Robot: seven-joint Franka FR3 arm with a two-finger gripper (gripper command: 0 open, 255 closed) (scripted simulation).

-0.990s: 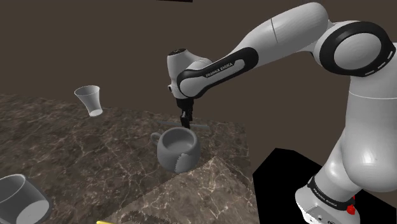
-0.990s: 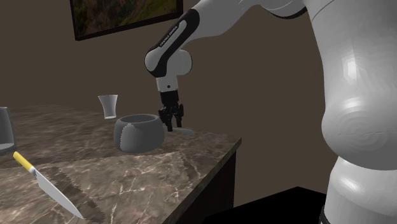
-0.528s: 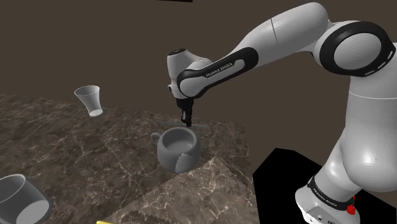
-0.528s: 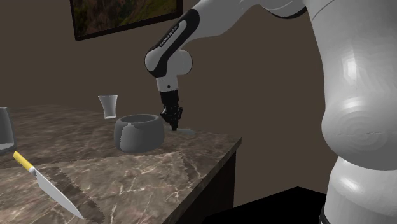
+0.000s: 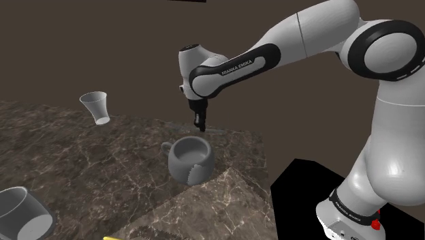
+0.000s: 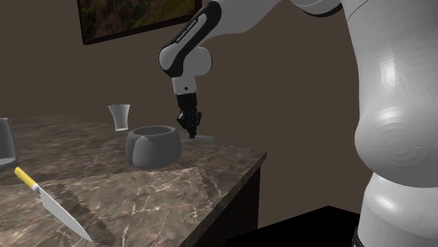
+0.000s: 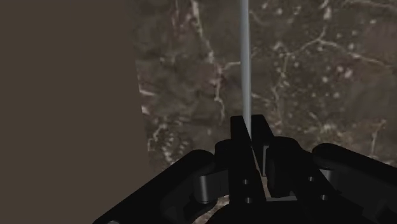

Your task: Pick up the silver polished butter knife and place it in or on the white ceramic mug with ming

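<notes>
My gripper point(image 5: 199, 125) hangs just behind the grey mug point(image 5: 191, 161), over the far edge of the marble table point(image 5: 82, 170). In the wrist view it point(image 7: 249, 125) is shut on the butter knife point(image 7: 245, 63), a thin grey strip running straight out from between the fingers, over the marble. In the second exterior view the gripper point(image 6: 190, 131) stands beside the mug point(image 6: 153, 147) on that view's right, with the knife's end point(image 6: 205, 137) sticking out low over the tabletop. The mug stands upright with its mouth uncovered.
A clear tumbler point(image 5: 95, 107) stands further along the table's far edge, and another glass point(image 5: 20, 211) sits near the front. A yellow-handled kitchen knife point(image 6: 52, 203) lies on the near marble. The table edge point(image 6: 246, 172) drops off close to the mug. A picture point(image 6: 133, 14) hangs on the wall.
The fingers closed on the butter knife, then the hand rose a little with the knife in it. The mug has not moved.
</notes>
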